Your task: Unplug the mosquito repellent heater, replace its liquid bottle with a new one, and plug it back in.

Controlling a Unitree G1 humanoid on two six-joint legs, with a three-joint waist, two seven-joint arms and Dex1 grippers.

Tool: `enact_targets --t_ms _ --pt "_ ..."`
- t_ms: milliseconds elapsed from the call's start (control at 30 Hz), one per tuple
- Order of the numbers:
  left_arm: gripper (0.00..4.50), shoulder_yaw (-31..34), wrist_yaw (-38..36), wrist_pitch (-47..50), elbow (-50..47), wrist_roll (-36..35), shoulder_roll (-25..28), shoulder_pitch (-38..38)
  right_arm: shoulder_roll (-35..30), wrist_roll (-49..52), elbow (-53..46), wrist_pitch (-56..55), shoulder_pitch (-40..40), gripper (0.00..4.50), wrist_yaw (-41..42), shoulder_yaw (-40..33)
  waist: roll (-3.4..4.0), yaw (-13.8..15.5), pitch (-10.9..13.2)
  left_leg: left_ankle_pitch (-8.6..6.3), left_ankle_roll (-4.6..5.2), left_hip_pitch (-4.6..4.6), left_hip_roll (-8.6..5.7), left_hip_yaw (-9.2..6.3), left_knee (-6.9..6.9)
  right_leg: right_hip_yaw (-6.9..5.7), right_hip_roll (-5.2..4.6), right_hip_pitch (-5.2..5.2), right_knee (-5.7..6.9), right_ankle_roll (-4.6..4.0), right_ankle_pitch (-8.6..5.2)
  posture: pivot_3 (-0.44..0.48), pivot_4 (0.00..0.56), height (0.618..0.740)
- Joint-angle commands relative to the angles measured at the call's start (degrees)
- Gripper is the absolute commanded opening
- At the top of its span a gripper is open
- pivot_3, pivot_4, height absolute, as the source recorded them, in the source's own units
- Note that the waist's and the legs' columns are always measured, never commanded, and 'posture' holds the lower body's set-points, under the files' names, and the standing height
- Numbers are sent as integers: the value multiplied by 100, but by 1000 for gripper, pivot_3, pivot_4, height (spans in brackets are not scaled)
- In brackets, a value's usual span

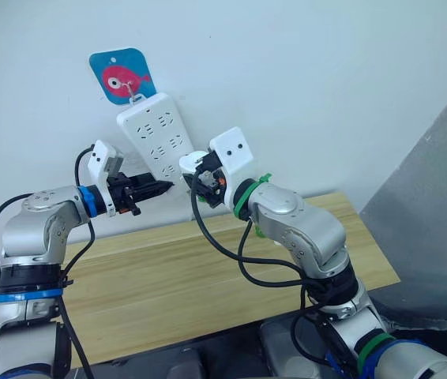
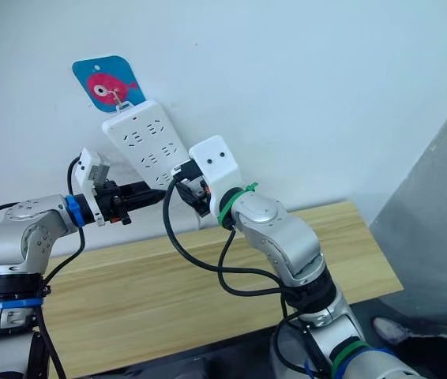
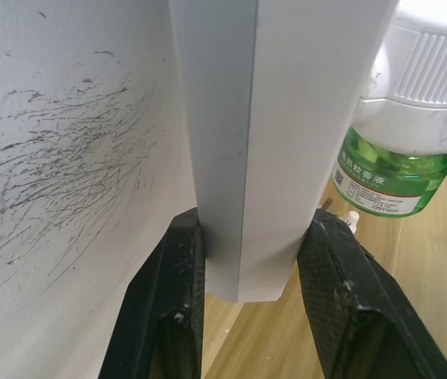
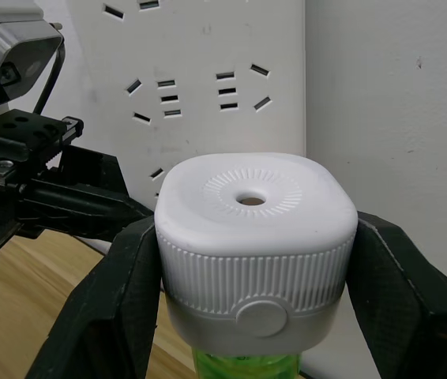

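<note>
Strip is pinched at its lower end by left gripper. Heater, green bottle attached, is clamped in right gripper at the strip. Plugging-in step judged; right gripper's release needed next.

Silver arms; black cables; blue and green bands; black fingers

You are looking at a long white multi-socket power strip hanging tilted on the pale wall, hooked under a blue card with a pink fish. Your left gripper reaches in at the strip's lower end, its black fingers touching it. Your right gripper sits at the strip's lower right edge, its fingers showing beside its white wrist housing. Below both arms lies a light wooden tabletop.
</note>
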Motion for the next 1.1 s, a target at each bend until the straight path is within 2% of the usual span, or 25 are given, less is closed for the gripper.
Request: enact_targets --t_ms 33,433,600,767,933,1100 --pt "1285 -205 -238 11 -570 -263 -116 30 258 -123 123 -109 -297 2908 -28 90 0 -4 0 0 0 1 0 0 0 0 0 0 2 0 0 -255 132 734" --pt "1285 -206 -280 15 -636 -308 -179 73 497 -204 845 -555 -429 2908 340 -43 -1 -58 -2 1 -1 19 0 5 2 6 3 1 33 0 0 -250 120 734" --pt "1285 -182 -293 -105 -490 -198 -148 69 556 -109 631 -481 -366 2908 408 -169 -2 -62 -3 1 -2 22 1 5 4 7 4 0 41 0 0 -250 120 734" --pt "1285 -183 -315 -297 -273 -66 -112 37 341 -30 157 -200 -255 4469 505 -203 -5 -17 -5 1 -2 10 0 -1 1 0 2 -3 27 1 -2 -251 122 734" --pt "1285 -260 -266 -553 -35 88 -98 -25 34 28 -430 213 -258 4500 617 -239 -7 9 -6 1 -3 -11 -6 -3 -10 -4 -29 -6 -14 2 -2 -257 126 734" --pt "1285 -317 -232 -866 302 216 -172 -173 -784 183 -1273 543 -73 4500 996 -314 -10 19 -7 0 -1 -9 -22 -2 -10 -6 -67 2 -15 22 -11 -259 132 734"
